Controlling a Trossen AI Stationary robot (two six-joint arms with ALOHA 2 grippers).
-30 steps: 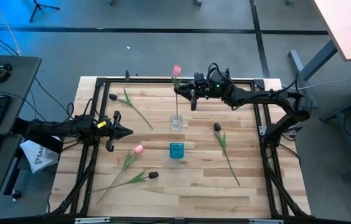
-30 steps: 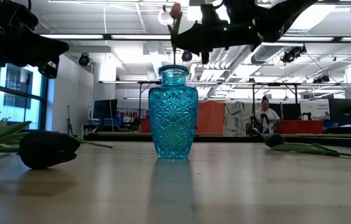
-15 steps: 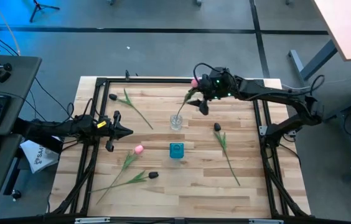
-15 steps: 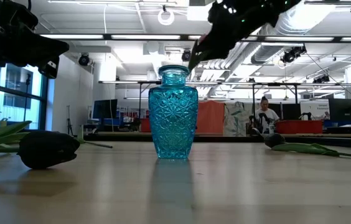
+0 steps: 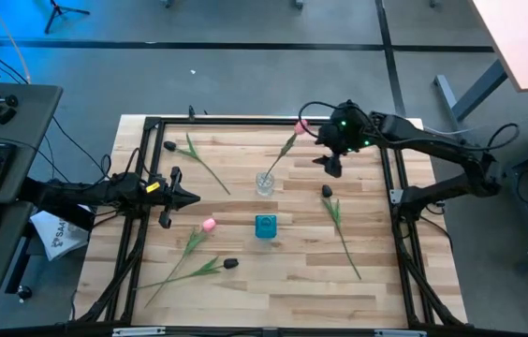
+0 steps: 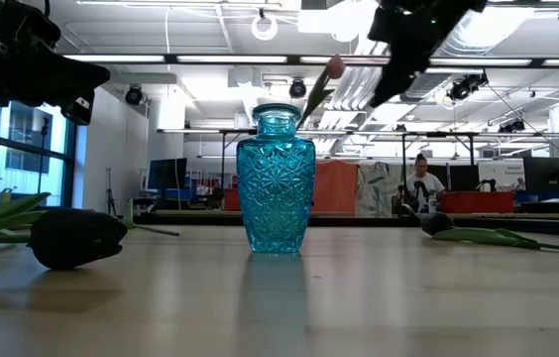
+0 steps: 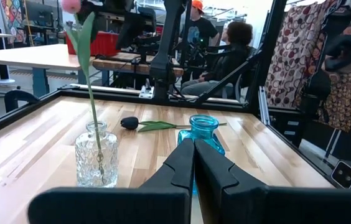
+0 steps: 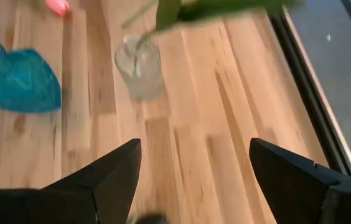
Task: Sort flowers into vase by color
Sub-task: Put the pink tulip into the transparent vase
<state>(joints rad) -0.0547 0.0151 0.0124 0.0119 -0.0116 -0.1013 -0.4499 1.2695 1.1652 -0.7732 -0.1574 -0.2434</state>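
The wooden tabletop (image 5: pixel 292 281) sits inside a black frame, with both dark arms reaching in over it from the sides. The right arm stretches across the far right part of the tabletop, and the right gripper (image 5: pixel 331 161) hangs above the wood just right of the clear glass vase (image 5: pixel 264 183). Its fingers (image 8: pixel 110 171) are spread wide apart with nothing between them. The left arm waits at the left edge, the left gripper (image 5: pixel 187 197) pointing toward the middle, its fingers (image 7: pixel 182 165) pressed together and empty.

The blue glass vase (image 5: pixel 265 226) stands upright near the centre of the tabletop, nearer the front than the clear one and apart from it. In the low view it holds no flower.

One pink tulip (image 5: pixel 300 125) stands in the clear glass vase, its stem leaning out of the vase mouth toward the far right, so the bud sits close to the right gripper but free of it. The second pink tulip (image 5: pixel 208 225) lies flat left of the blue glass vase, stem trailing to the front left. A dark tulip (image 5: pixel 230 264) lies near it toward the front, another dark tulip (image 5: pixel 169 146) lies at the far left with its stem running toward the clear glass vase, and a third dark tulip (image 5: pixel 327 192) lies right of centre, its stem pointing to the front right.
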